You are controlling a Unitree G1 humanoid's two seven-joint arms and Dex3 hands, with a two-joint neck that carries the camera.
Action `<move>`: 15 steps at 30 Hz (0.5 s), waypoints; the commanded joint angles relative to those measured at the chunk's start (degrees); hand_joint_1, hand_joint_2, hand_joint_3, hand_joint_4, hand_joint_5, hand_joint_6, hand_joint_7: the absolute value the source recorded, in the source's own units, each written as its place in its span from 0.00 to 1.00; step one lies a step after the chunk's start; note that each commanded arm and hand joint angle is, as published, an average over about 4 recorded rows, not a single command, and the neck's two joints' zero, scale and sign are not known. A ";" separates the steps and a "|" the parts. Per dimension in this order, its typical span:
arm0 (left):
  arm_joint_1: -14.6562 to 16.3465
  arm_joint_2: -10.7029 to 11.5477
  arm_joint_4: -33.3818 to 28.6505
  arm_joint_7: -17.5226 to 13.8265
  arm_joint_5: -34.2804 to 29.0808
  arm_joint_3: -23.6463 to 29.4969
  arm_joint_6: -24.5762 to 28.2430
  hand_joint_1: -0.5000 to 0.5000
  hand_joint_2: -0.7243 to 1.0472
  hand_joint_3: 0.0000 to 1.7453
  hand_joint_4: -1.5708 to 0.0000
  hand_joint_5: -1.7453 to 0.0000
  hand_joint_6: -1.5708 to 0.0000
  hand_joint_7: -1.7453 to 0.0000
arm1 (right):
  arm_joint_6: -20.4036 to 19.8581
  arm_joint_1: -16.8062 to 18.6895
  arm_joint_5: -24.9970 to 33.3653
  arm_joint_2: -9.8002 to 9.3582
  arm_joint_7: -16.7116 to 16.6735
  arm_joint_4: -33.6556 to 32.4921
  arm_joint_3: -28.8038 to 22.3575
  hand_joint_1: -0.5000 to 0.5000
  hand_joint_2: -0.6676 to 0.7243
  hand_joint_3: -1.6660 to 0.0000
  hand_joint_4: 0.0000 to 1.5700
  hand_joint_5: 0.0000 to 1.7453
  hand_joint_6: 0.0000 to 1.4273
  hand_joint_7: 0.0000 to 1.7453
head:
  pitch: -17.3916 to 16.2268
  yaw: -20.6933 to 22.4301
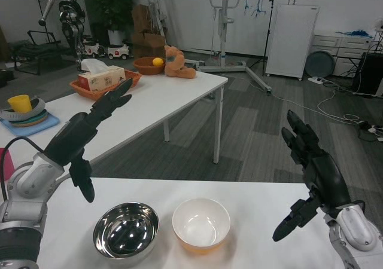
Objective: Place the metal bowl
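A shiny metal bowl (126,230) stands upright on the white table (263,203), near its front left. Close to its right is a white bowl with an orange outside (201,225), a small gap between the two. My left hand (87,128) hovers above and to the left of the metal bowl, fingers stretched out and apart, holding nothing. My right hand (311,170) is raised over the table's right side, well right of both bowls, fingers spread and empty.
A second white table (173,92) stands behind, carrying an orange tray with a tissue box (103,76), a brown bowl with a yellow fruit (149,64), a plush toy (176,63) and a yellow cup on stacked plates (23,109). Grey floor lies between the tables.
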 commanded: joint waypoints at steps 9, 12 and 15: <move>0.73 0.87 -0.80 0.26 -0.53 0.09 0.24 0.04 0.00 0.00 0.86 1.00 1.00 1.00 | -0.79 0.85 0.34 0.19 -0.20 -0.81 -1.03 0.08 0.70 1.00 0.00 0.00 0.00 0.00 | 0.02 -0.52; 0.73 0.83 -0.85 0.22 -0.47 0.13 0.22 0.04 0.00 0.00 0.86 1.00 1.00 1.00 | -0.90 0.85 0.34 0.19 -0.20 -0.86 -1.14 0.08 0.70 1.00 0.00 0.00 0.00 0.00 | 0.20 -0.67; 0.73 0.76 -1.09 0.22 -0.44 0.13 0.22 0.04 0.00 0.00 0.85 1.00 1.00 1.00 | -0.99 0.92 0.34 0.19 -0.20 -0.99 -1.32 0.08 0.73 1.00 0.00 0.00 0.00 0.00 | 0.50 -0.83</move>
